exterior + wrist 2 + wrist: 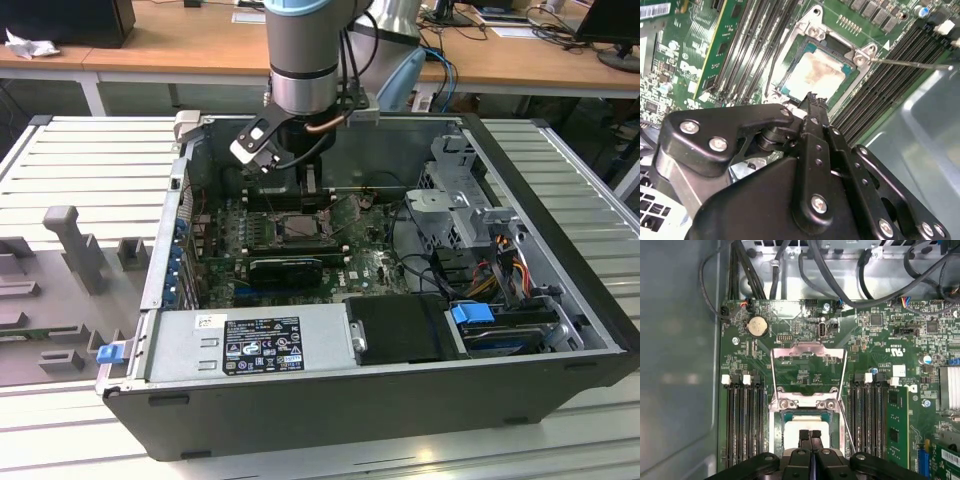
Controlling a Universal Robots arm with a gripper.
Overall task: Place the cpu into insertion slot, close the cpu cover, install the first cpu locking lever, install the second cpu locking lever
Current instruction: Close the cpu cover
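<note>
First wrist view: closed claw (810,433) over cpu (791,435).

One cpu (805,431), one cpu cover (808,351), one coin battery (757,326), two memory-slot banks (745,425).

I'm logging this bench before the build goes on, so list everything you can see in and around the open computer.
cpu: one, silvery-grey, seated in the insertion slot
insertion slot: one, dark with silvery rim, on the green board
cpu cover: one, silvery frame, lying open beside the slot
memory slots: two banks, black, flanking the slot
coin battery: one, silvery, on the board past the cover
power supply: one, grey, inside the case, nearest the exterior camera
computer case: one, black, open on a slatted table
arm: one, grey, reaching into the case
gripper: one, black, shut, tips over the cpu
</note>
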